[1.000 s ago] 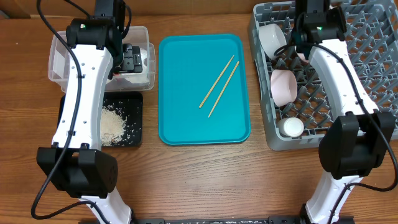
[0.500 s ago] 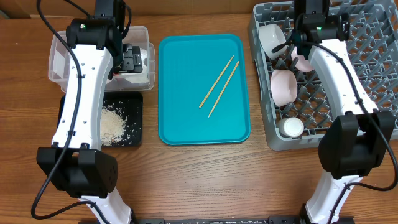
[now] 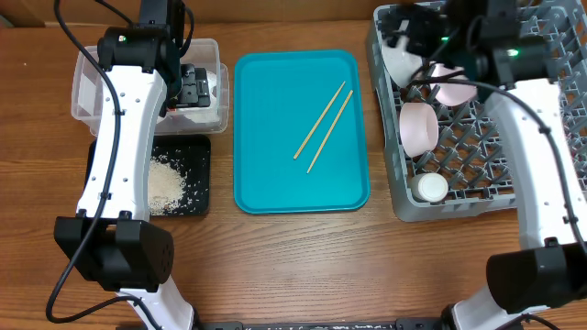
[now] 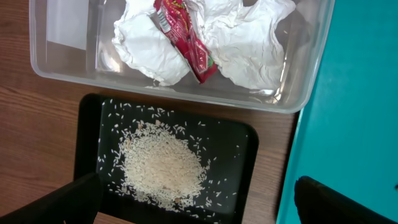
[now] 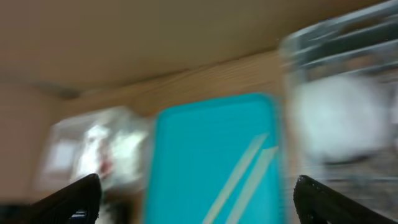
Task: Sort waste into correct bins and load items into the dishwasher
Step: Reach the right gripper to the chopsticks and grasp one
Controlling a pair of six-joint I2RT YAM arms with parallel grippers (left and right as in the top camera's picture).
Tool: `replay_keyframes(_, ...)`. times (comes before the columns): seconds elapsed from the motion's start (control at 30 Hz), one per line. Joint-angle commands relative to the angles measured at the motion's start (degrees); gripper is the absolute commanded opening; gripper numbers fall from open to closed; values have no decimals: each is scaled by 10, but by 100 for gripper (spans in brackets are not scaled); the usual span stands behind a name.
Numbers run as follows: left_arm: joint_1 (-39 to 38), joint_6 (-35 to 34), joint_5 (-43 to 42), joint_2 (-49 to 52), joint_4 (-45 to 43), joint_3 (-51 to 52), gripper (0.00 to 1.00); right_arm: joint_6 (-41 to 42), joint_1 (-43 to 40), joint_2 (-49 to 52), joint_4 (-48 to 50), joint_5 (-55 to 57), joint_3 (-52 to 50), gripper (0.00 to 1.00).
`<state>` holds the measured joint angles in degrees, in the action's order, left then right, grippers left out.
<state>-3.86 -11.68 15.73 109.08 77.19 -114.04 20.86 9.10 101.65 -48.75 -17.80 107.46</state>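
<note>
Near left, black tray (image 3: 198, 174) holds rice (image 3: 165, 181). Centre, chopsticks (image 3: 323, 123) lie on teal tray (image 3: 266, 174). Right, dish rack (image 3: 550, 101) holds cup (image 3: 429, 188), pink bowl (image 3: 417, 126), white bowl (image 3: 399, 57). Far left, clear tub (image 4: 62, 68) holds napkins (image 4: 242, 43) and red wrapper (image 4: 186, 40). Left gripper (image 4: 202, 202) hangs above it, released and empty. Right gripper (image 5: 199, 205) is over the far rack, fingers apart, view blurred.

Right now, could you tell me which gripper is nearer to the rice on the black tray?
Left. The left gripper hovers over the clear tub beside the rice; the right gripper is over the dish rack, beyond the teal tray.
</note>
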Motion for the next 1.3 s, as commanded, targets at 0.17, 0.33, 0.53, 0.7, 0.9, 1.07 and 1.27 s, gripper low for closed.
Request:
replay_keyframes(0.17,2,-3,8,-15,1,-12,100,191,145,51,-12,115,-88,100)
replay_keyframes(0.33,2,-3,8,-15,1,-12,100,259,178,85,-8,186,-122,100)
replay_keyframes(0.53,2,-3,8,-15,1,-12,100,263,179,136,-5,183,-127,100)
replay_keyframes(0.7,1,-3,8,-15,1,-12,100,263,179,178,-11,205,-127,70)
replay_keyframes(0.9,1,-3,8,-15,1,-12,100,263,178,204,-1,239,-127,59)
replay_keyframes(1.07,1,-3,8,-15,1,-12,100,263,178,223,21,242,-127,48)
replay_keyframes(1.27,1,-3,8,-15,1,-12,100,263,178,243,40,243,-129,37)
